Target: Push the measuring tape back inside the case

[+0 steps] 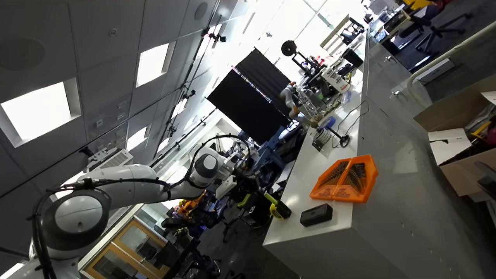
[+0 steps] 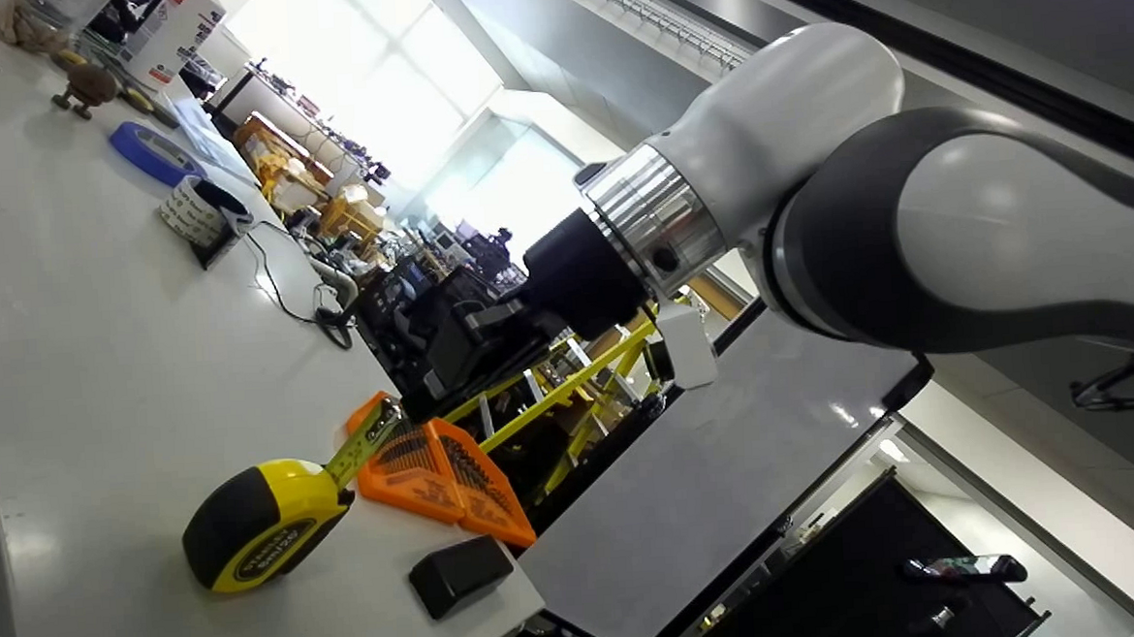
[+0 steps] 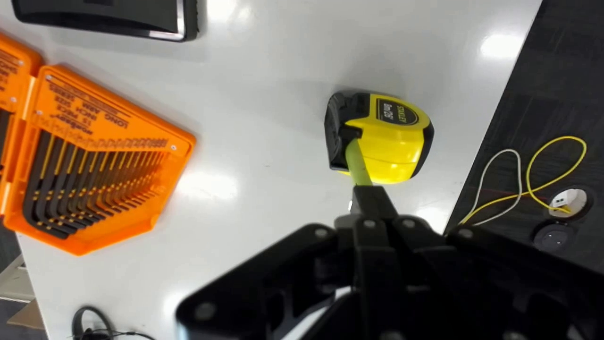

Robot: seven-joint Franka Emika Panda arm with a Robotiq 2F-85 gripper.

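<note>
The measuring tape is a short yellow strip [image 2: 353, 456] with a metal hook at its end in an exterior view. It sticks up out of its yellow and black case [image 2: 262, 524], which rests on the table. The strip [image 1: 271, 198] and case [image 1: 280, 211] also show in an exterior view. In the wrist view the strip [image 3: 357, 163] rises from the case [image 3: 394, 141] towards my gripper [image 3: 373, 193]. My gripper [image 2: 416, 402] is shut, with its fingertips right at the hook end. The fingertips hide that end in the wrist view; I cannot tell whether they touch it.
An open orange hex-key set [image 3: 118, 123] lies on the table beside the case. A black box [image 2: 461, 575] is near the table corner. A blue tape ring [image 2: 155, 151] and a black cable stand [image 1: 343, 140] are farther along. The table edge [image 3: 500, 99] is near the case.
</note>
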